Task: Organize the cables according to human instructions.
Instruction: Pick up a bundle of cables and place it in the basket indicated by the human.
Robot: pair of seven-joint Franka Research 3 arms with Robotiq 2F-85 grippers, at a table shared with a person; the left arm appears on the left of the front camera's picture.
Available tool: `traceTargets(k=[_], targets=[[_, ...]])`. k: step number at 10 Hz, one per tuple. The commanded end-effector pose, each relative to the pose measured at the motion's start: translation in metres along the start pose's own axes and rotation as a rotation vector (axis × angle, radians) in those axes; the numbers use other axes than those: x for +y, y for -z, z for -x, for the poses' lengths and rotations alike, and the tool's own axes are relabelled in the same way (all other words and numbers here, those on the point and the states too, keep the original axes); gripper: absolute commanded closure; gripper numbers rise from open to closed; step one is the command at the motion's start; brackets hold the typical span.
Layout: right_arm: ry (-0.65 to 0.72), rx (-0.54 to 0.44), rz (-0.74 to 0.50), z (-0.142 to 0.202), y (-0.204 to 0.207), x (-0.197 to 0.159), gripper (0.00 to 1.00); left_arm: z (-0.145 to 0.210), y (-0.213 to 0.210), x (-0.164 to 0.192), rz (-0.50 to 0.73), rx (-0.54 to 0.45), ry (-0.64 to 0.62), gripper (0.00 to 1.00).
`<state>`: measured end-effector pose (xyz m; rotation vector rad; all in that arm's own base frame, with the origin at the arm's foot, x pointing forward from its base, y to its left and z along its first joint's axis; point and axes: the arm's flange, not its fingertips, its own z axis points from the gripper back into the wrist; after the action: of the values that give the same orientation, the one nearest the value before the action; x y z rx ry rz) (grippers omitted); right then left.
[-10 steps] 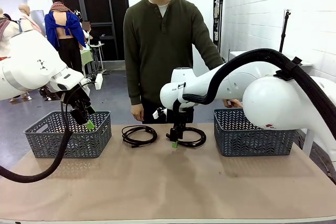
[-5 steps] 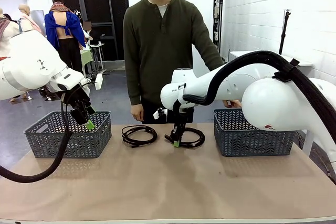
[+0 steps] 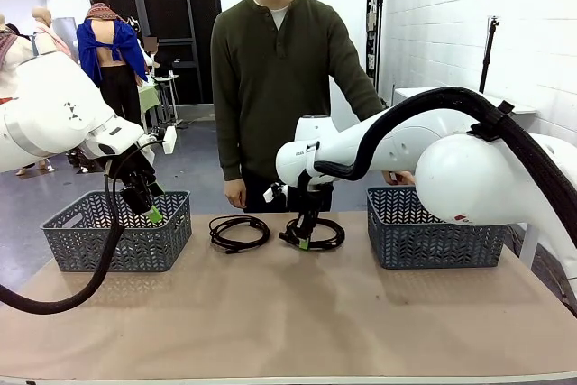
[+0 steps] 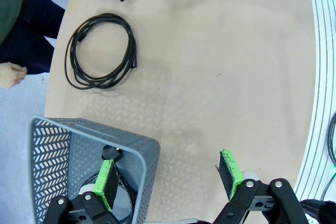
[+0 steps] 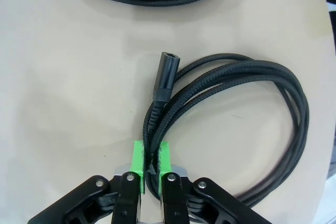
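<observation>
Here the right gripper (image 5: pixel 150 149) clamps 1 coiled cable (image 5: pixel 296 114), seemingly resting on the table (image 5: pixel 52 77).

Two black coiled cords lie flat, right of left basket (image 3: pixel 117 232). The nearer cable (image 3: pixel 239 233) is a loose round loop, lying free. The farther cable (image 3: pixel 317 233) has braided strands and its plug end lies along the bundle; strands pinched between right gripper (image 5: pixel 150 161) pads. The third cable (image 4: pixel 110 153) is inside the basket, mostly hidden.

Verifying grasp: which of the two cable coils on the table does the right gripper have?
The right-hand coil, by the right basket: the right gripper is shut on its strands beside a plug. The left-hand coil lies untouched toward the left basket.
</observation>
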<state>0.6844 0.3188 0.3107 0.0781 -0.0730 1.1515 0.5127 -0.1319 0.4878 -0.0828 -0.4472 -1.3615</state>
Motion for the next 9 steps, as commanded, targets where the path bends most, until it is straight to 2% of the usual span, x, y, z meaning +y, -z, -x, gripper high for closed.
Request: traceTargets(k=[1,3,5,9], targets=[[0.075,0.018,0.055,-0.002,-0.013,0.002,1.0,-0.001,-0.002,0.001,0.007,-0.003,-0.003,0.0],[0.025,0.017,0.101,0.003,-0.047,0.013,1.0,-0.001,-0.002,0.001,0.007,-0.003,-0.003,0.0],[-0.074,0.01,0.076,0.008,-0.083,0.029,1.0,-0.001,-0.002,0.001,0.007,-0.003,-0.003,0.0],[-0.302,-0.009,0.067,0.049,-0.154,0.051,1.0,-0.001,-0.002,0.001,0.007,-0.003,-0.003,0.0]])
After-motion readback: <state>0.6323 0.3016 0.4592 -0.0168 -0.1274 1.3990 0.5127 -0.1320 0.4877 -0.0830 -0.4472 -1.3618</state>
